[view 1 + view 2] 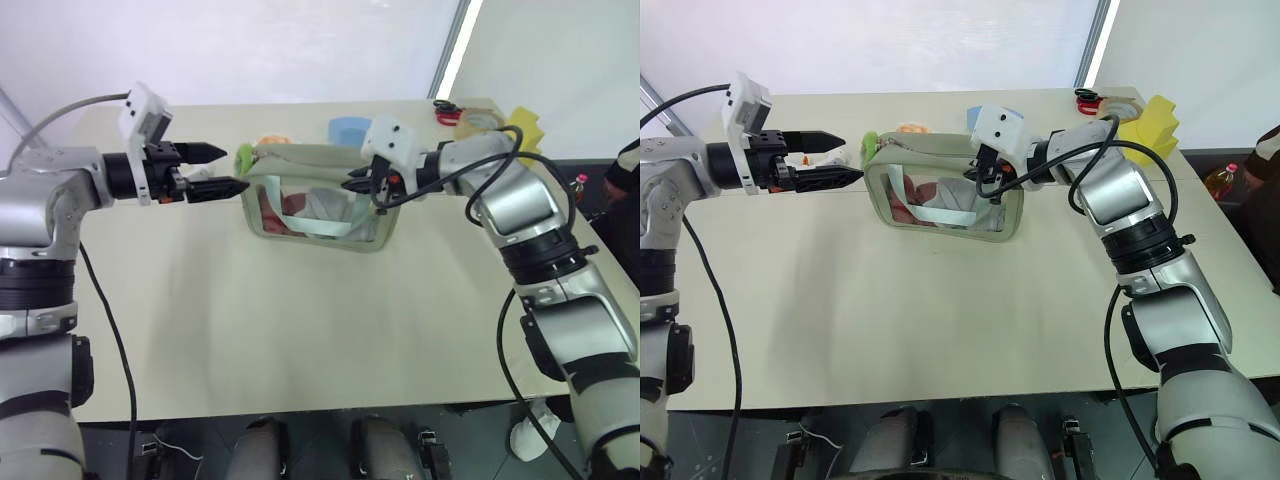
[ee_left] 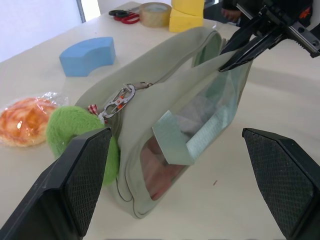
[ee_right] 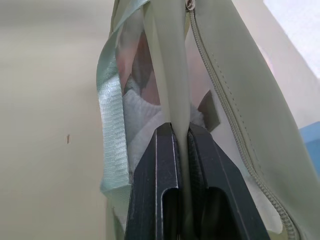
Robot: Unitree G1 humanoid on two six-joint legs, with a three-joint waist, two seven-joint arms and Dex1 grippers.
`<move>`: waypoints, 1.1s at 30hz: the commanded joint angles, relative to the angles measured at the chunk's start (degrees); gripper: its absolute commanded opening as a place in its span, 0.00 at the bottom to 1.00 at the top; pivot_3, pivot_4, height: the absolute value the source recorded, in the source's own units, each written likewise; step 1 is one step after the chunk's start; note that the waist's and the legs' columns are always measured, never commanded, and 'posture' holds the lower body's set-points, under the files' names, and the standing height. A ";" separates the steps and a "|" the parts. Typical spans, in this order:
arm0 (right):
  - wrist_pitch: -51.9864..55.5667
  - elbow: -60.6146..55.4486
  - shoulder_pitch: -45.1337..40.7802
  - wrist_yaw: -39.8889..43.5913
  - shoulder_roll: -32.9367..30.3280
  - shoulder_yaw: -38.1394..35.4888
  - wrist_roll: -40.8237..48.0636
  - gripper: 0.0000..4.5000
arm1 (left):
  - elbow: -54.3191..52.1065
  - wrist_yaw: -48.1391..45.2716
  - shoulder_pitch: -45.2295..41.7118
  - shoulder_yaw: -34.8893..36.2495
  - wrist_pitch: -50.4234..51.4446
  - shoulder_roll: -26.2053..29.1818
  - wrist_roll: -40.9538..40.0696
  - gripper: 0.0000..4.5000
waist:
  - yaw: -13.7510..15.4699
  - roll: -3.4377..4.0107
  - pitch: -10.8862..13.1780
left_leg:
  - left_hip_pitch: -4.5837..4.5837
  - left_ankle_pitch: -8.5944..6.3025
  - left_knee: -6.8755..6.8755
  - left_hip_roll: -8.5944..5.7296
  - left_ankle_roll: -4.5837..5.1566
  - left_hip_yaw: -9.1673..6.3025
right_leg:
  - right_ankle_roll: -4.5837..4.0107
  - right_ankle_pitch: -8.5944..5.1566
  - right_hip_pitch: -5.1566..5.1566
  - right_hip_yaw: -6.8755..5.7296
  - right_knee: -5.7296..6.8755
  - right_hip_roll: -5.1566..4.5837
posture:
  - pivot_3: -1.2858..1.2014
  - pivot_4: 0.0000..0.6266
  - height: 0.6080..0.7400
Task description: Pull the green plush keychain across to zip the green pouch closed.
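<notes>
Left gripper [image 1: 232, 170], spread wide, is levelled straight at the green plush keychain [image 1: 244, 157], just ahead at the near end of the green pouch [image 1: 315, 205]. Pouch's long axis runs across the table [image 1: 300, 330] to the right gripper [image 1: 352, 186], clamped on the far end's fabric.

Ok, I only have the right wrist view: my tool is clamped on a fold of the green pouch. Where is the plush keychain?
Observer: The green plush keychain hangs at the far end of the green pouch, the end away from your right tool.
Operator: And the left tool?
Observer: The left tool is open, with its tips just short of the keychain, not on it.
Operator: Is the zip closed at all?
Observer: No, the top gapes open along its length.
Operator: Anything near the keychain?
Observer: An orange-white wrapped ball lies just beside it.
</notes>
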 commanded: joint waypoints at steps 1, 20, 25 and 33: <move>-2.75 -6.08 -1.21 2.45 -0.92 -2.71 0.68 0.01 | 4.02 -0.34 -2.81 2.71 -2.20 3.89 0.61 1.00 | -0.25 0.02 0.02 | 0.00 0.00 0.00 0.00 0.00 0.00 | 0.00 0.00 -0.03 0.00 0.00 0.00 | 0.52 0.24 1.00; 18.50 -25.71 5.85 2.21 0.52 -2.94 7.10 0.01 | 1.20 -0.68 -2.73 1.54 -1.45 4.07 -0.94 1.00 | 0.05 0.01 0.02 | 0.00 0.00 0.00 0.01 0.00 -0.02 | 0.00 0.00 -0.01 -0.02 0.02 -0.01 | 0.52 0.24 1.00; 23.79 -28.25 5.60 -0.25 1.37 -3.28 8.57 0.01 | 1.94 -1.05 -3.68 0.69 -1.97 3.67 -0.52 1.00 | 0.07 0.01 0.02 | 0.01 0.00 0.00 0.01 0.00 -0.02 | 0.00 0.00 -0.01 -0.03 0.02 0.00 | 0.52 0.24 1.00; 21.98 -30.61 7.15 -1.61 -1.58 -4.73 8.18 0.45 | 5.44 -2.73 -4.98 -0.09 -3.89 4.72 0.94 1.00 | 0.11 0.01 0.02 | 0.00 0.00 -0.01 0.00 0.00 0.00 | 0.00 0.00 -0.01 -0.03 0.01 0.00 | 0.52 0.24 1.00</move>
